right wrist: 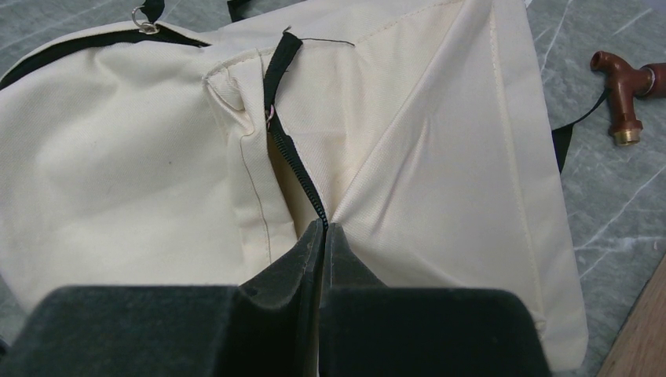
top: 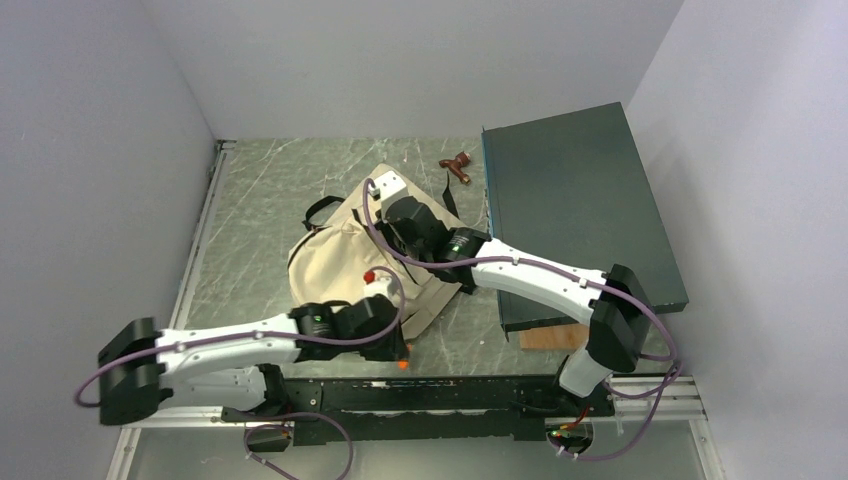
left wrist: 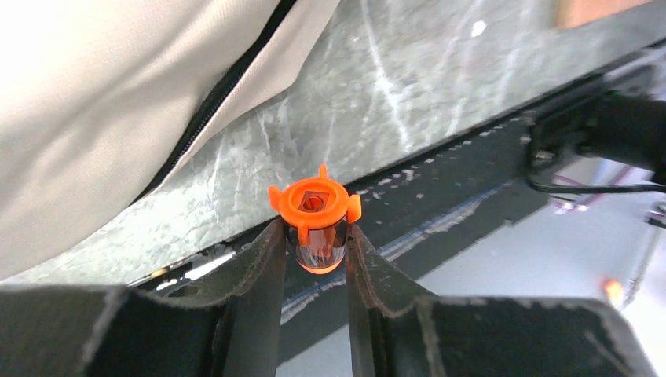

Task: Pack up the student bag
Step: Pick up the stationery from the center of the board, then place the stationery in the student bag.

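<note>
Insertion step, judged. Right fingers clamped on bag at zip edge; left fingers clamped on orange-capped tube. Next move calls for opening lifted wider, tube carried in.

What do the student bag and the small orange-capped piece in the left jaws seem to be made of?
Student bag: woven cream cloth, probably canvas, matte; it creases softly and shows stitched seams. Orange-capped piece: likely moulded plastic, glossy orange cap over a clear-looking, shiny body.

On the marbled table
A dark teal box is set right, a brown board at its near edge.
</note>
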`<state>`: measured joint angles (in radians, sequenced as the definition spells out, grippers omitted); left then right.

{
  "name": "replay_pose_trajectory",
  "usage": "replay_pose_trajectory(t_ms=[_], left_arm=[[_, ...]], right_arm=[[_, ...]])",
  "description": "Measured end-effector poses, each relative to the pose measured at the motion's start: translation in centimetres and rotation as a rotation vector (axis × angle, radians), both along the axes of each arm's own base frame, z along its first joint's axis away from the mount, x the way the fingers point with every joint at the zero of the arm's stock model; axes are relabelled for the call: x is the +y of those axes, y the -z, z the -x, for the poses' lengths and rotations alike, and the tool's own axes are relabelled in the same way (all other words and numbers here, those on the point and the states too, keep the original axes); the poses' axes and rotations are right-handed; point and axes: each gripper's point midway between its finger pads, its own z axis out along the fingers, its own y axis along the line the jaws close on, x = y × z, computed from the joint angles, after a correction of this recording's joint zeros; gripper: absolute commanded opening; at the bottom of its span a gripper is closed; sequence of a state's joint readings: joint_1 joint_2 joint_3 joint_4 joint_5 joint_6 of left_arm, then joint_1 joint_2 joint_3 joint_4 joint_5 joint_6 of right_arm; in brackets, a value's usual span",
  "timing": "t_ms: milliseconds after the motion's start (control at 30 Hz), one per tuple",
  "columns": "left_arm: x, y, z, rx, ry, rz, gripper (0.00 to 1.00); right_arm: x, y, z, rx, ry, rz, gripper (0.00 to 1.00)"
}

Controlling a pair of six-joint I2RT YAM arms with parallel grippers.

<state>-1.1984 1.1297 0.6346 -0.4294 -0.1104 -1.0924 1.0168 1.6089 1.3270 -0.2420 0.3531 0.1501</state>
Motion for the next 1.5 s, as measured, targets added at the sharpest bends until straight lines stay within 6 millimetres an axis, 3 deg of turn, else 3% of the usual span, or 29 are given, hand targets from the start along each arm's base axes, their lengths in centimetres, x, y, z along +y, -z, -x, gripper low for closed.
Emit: replay_pose_trajectory(t_ms=[100,200,400,600,833,967,1033,1067,1167,1367,1500], left_arm=[[1.2,-3.4,-1.5,-0.039,-0.030,0.072,0.12],[3.2,-5.8,-4.7,-0.061,-0.114,0.132,0.10],[7.9,-7.8,-11.8,-0.030,-0.340,0.224,0.07],[7.2,-8.9,-17.7,-0.004,-0.421,0.314,0.07],[5.5,-8.8,-21.5,-0.005,-0.469,0.366,0.14],[4.7,-8.6,-22.6,-0.006,-0.480,0.383,0.29],[4.5,-8.8,-22.8,-0.017,-0.481,0.388,0.44],[4.4,-8.9,-22.8,-0.023,-0.481,0.391,0.58],[4.4,-8.9,-23.1,-0.043,-0.480,0.393,0.73],[5.0,-9.1,-22.6,-0.102,-0.464,0.430,0.76],[6.1,-11.0,-21.8,-0.167,-0.423,0.436,0.76]], right_arm=[[-0.1,-0.1,0.1,-0.001,-0.003,-0.007,0.00],[-0.1,0.1,0.3,0.006,-0.009,-0.018,0.00],[0.0,0.1,0.4,0.013,-0.012,-0.031,0.00],[0.1,0.1,0.5,0.020,-0.019,-0.036,0.00],[0.2,0.2,0.6,0.032,-0.018,-0.046,0.00],[0.0,0.2,0.4,0.033,-0.011,-0.045,0.00],[-0.1,0.2,0.4,0.034,-0.008,-0.039,0.00],[-0.2,0.1,0.4,0.034,-0.006,-0.037,0.00],[-0.4,-0.3,0.0,0.020,0.010,-0.035,0.00],[-0.5,-0.5,-0.1,0.018,0.015,-0.042,0.00],[-0.6,-0.6,0.0,0.020,0.014,-0.040,0.00]])
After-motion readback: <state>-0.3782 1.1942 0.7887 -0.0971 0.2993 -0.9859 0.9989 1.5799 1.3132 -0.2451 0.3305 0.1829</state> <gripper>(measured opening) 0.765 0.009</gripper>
